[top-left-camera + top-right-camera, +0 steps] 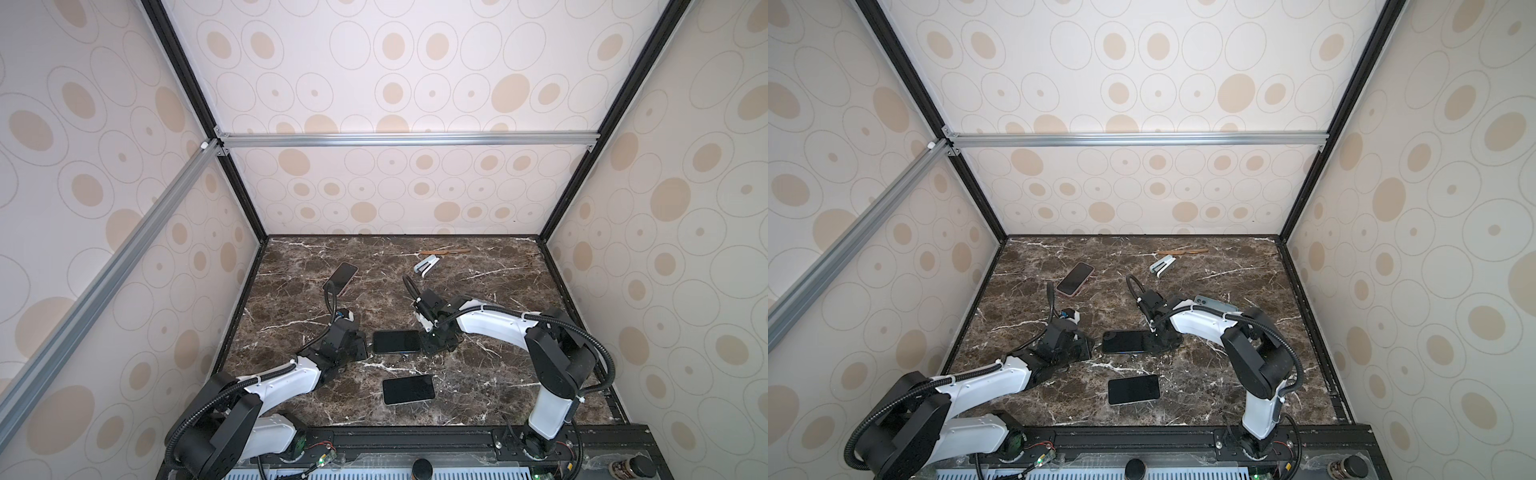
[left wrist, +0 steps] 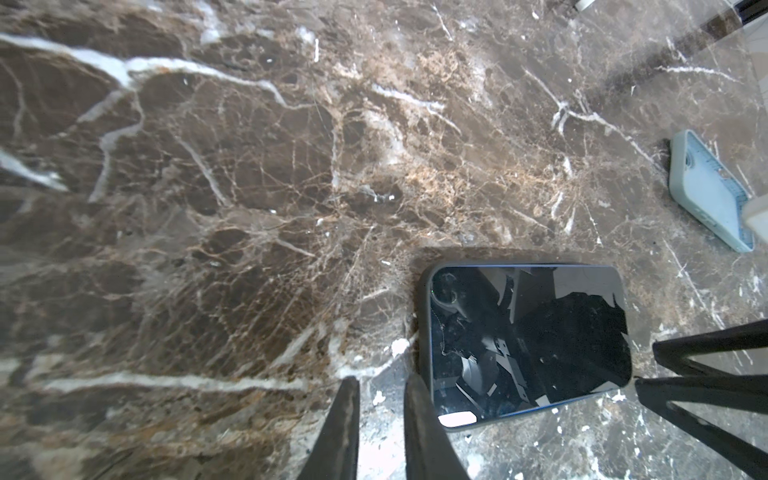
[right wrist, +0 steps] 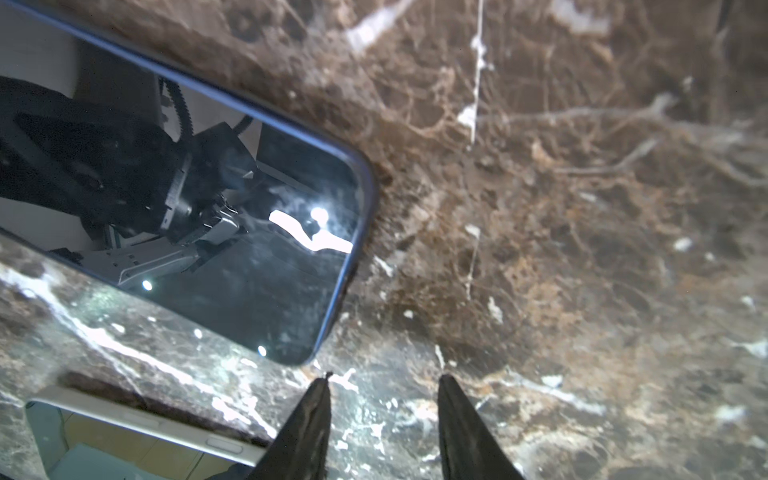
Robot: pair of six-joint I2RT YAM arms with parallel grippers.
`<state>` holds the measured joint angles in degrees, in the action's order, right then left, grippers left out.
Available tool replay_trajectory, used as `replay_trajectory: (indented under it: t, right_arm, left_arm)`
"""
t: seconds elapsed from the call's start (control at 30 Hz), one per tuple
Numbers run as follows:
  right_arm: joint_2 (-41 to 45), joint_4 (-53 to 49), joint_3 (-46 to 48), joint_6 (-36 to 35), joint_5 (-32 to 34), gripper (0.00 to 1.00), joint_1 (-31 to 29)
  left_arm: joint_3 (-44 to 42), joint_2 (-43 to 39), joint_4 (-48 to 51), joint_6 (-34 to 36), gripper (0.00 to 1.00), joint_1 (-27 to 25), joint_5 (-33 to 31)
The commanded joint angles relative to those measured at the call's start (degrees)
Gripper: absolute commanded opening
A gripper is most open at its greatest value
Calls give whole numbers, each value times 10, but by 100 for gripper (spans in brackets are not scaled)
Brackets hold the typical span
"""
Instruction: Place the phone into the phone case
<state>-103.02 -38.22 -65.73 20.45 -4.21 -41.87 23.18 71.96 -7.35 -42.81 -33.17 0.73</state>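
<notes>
The blue-rimmed phone (image 1: pixel 397 341) was laid flat, screen up, about the middle of the marble worktop (image 1: pixel 519 274). A dark case (image 2: pixel 424 316) was seen round its edge, so it was judged to be seated already. It was flanked at both short ends, presumably so that it could be squared and pressed home. The left gripper (image 2: pixel 382 386) was parted by only a slim gap, with nothing between and one finger against the case's end. The right gripper (image 3: pixel 386 382) was spread and empty, just clear of the other end. Open room was offered toward both side edges. Toward the front edge the way was narrowed by a white-rimmed phone (image 1: pixel 408 390).
</notes>
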Motion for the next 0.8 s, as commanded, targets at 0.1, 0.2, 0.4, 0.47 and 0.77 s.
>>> replay_trajectory:
  t: [0.1,0.2,0.4,0.47,0.77]
  right_arm:
    - [20,1,23,19,-16,41,15]
    - [14,17,33,24,-28,34,21]
    - [23,41,35,24,-58,27,26]
    - [36,39,36,24,-52,26,27]
    - [47,49,21,25,-65,20,29]
  left_arm:
    - [21,25,-2,18,21,-2,13]
    - [28,52,-13,22,21,-2,35]
    - [44,86,-16,14,21,-2,69]
    - [45,77,-12,13,21,-2,66]
    - [70,57,7,18,23,-2,55]
